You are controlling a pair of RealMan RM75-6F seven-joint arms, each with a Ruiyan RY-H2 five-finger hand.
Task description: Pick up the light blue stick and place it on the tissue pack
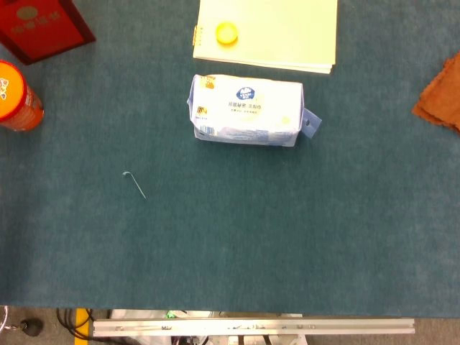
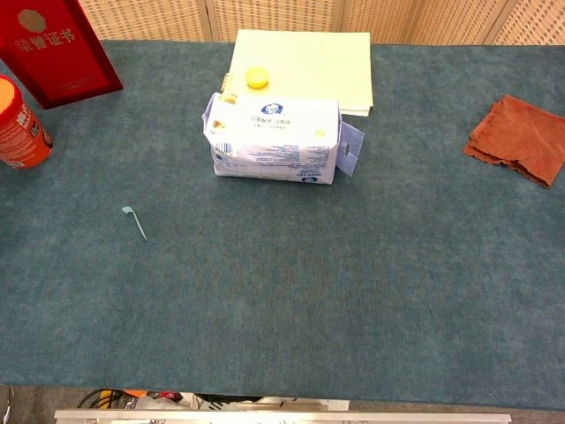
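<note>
A thin light blue stick (image 1: pixel 134 184) (image 2: pixel 135 222) lies flat on the teal cloth at the left, its small hooked end pointing up-left. The white and blue tissue pack (image 1: pixel 246 110) (image 2: pixel 276 138) lies further back near the middle, label up, with a small tab sticking out on its right side. Nothing rests on top of the pack. Neither hand shows in the head view or the chest view.
A pale yellow pad (image 1: pixel 273 32) (image 2: pixel 309 57) with a yellow cap (image 1: pixel 227 33) (image 2: pixel 257 78) lies behind the pack. An orange can (image 1: pixel 16 97) (image 2: pixel 19 124) and a red box (image 1: pixel 39 25) (image 2: pixel 55 49) stand at the far left. A brown cloth (image 1: pixel 440 97) (image 2: pixel 521 137) lies at the right.
</note>
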